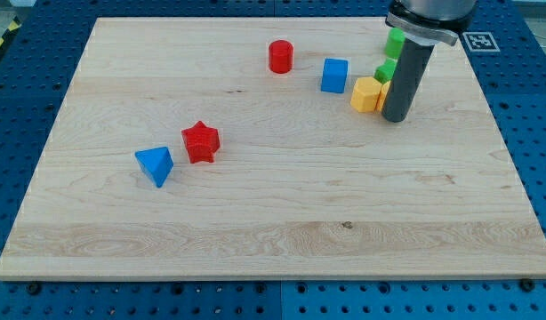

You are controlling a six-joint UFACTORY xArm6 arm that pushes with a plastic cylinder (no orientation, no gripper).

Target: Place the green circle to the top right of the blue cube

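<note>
Our arm enters from the view's top right, only its lowest part showing: a dark collar with a pale rim, cut off by the frame edge. From it our straight dark rod [405, 80] hangs upright, with barely any tilt. My tip [397, 118] sits low at the rod's end, in the view's upper right part.

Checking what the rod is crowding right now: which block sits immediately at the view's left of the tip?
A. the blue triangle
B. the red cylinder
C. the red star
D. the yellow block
D: the yellow block lies right beside my tip on the view's left, while the red cylinder, red star and blue triangle all sit well away from it.
</note>
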